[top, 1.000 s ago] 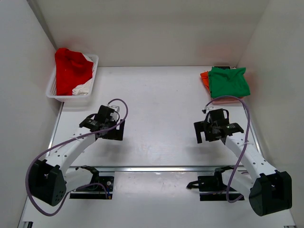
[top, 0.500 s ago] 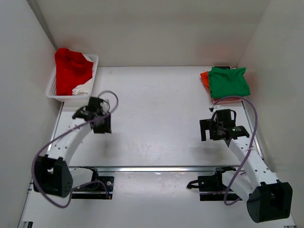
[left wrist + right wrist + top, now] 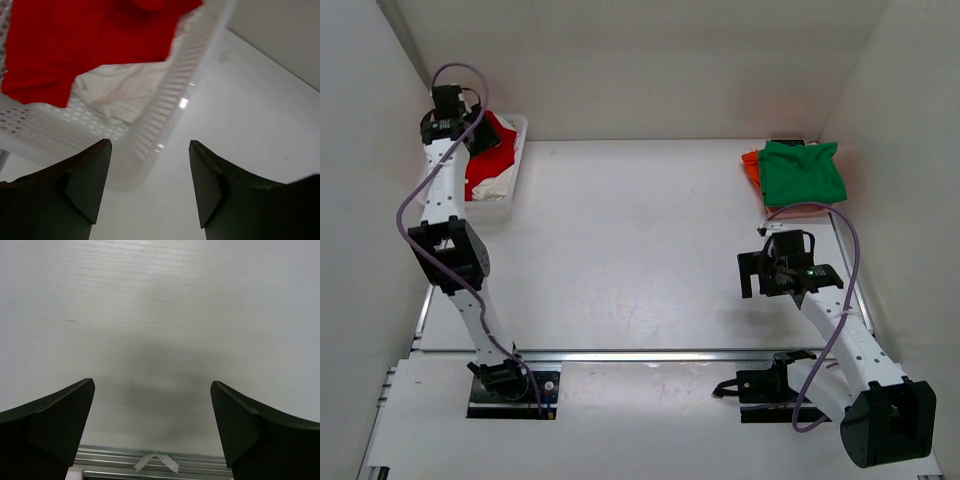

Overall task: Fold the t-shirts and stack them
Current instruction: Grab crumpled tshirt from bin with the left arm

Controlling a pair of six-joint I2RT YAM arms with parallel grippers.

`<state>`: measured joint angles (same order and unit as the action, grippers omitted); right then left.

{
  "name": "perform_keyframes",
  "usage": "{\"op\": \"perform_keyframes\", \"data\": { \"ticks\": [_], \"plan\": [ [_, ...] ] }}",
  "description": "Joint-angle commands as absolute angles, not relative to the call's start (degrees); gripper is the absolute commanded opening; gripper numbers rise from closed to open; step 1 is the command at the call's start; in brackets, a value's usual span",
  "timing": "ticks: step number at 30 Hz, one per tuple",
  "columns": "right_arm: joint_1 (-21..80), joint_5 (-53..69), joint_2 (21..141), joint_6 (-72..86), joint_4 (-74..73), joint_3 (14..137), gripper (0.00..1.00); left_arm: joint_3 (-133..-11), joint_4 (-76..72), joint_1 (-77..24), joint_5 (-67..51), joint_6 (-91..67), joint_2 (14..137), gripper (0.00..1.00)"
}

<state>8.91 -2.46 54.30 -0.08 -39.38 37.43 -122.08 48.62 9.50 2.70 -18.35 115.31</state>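
Jaws apart and empty, the left gripper (image 3: 148,150) hangs over the near rim of the white basket (image 3: 172,95) in the far left corner. The red t-shirt (image 3: 75,45) lies bunched inside, ahead and to the left of the claw, showing no clear long axis, on top of a whitish cloth (image 3: 120,97). I'd say the rim is what stands in the way. The right gripper (image 3: 760,275), wide open, hovers over bare table (image 3: 640,230), well apart from the folded green t-shirt (image 3: 802,172) and the orange t-shirt (image 3: 750,165).
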Motion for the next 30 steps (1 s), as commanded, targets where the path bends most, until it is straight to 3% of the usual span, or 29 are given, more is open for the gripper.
{"op": "perform_keyframes", "data": {
  "ticks": [1, 6, 11, 18, 25, 27, 30],
  "plan": [
    [8.61, -0.45, 51.77, -0.62, -37.62, 37.18, 0.99, -119.36, 43.09, 12.65, 4.55, -21.88, 117.41, 0.75],
    [10.2, -0.53, 51.59, -0.97, -37.54, 37.35, 0.99, -117.68, 33.32, 13.27, 13.18, -19.16, 120.67, 0.74],
    [8.01, -0.61, 52.73, -1.4, -37.7, 37.26, 0.99, -129.53, 36.29, 14.06, 17.83, -17.32, 131.65, 0.71],
    [5.72, -0.53, 53.17, -1.23, -37.71, 37.44, 0.97, -139.64, 38.57, 18.53, 13.99, -16.96, 144.82, 0.71],
    [4.57, -0.44, 53.7, -0.88, -37.88, 37.44, 0.97, -139.48, 39.55, 18.9, 14.41, -16.26, 149.5, 0.71],
    [4.57, -0.61, 53.27, -0.88, -38.14, 37.44, 0.96, -140.61, 40.43, 19.42, 13.89, -16.52, 150.9, 0.48],
    [4.66, -0.88, 52.83, -0.97, -37.71, 37.53, 0.97, -142.29, 41.31, 18.72, 14.41, -17.22, 151.35, 0.04]
  ]
}}
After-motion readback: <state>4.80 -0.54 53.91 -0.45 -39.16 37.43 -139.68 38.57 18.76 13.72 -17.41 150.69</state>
